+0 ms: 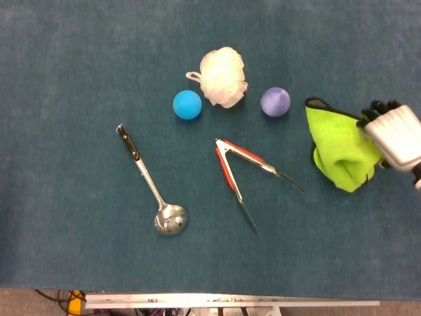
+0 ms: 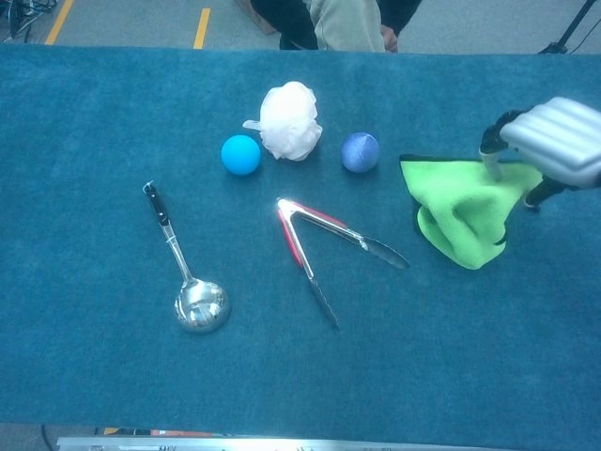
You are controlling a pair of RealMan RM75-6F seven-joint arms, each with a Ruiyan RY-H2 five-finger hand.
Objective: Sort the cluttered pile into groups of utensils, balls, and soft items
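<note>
Right hand (image 1: 393, 137) is letting go of the lime-green cloth (image 1: 339, 148) at its right edge; the cloth lies crumpled on the teal worktop (image 1: 66, 79), right of the purple ball (image 1: 275, 101). White bath pouf (image 1: 223, 76) sits between purple ball and blue ball (image 1: 187, 105). Tongs (image 1: 243, 171) lie splayed open mid-worktop, ladle (image 1: 152, 186) to their left. Chest view shows a pale fingertip at the cloth, and a seated person's legs (image 2: 343, 23) beyond the far edge. Left hand appears in neither view.
</note>
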